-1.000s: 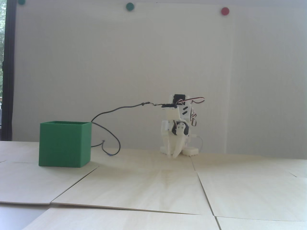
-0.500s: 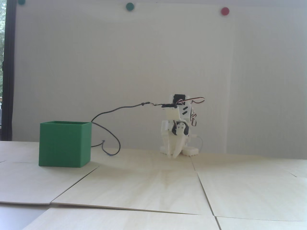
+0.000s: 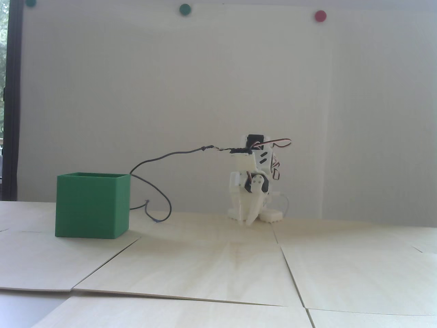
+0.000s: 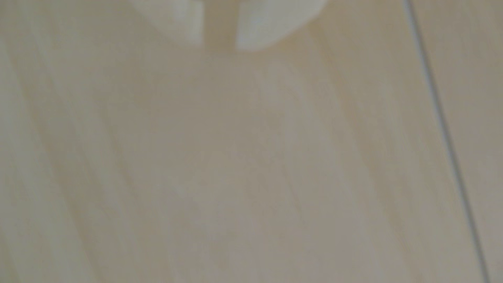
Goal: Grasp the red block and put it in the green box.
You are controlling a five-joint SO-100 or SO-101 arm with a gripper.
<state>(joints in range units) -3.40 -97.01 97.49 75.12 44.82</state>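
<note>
The green box point(image 3: 92, 205) stands on the wooden table at the left of the fixed view, its top open. The red block shows in neither view. The white arm is folded low at the back centre, and my gripper point(image 3: 248, 222) points down with its tips close to the table, well right of the box. In the wrist view the gripper point(image 4: 220, 46) shows as two blurred white fingertips point(image 4: 255, 30) at the top edge. A narrow gap of bare wood lies between them, and nothing is held.
A black cable point(image 3: 153, 201) loops from the arm down to the table just right of the box. The table is made of pale wooden panels with seams point(image 3: 286, 263). Round green and red magnets point(image 3: 320, 15) sit high on the white wall.
</note>
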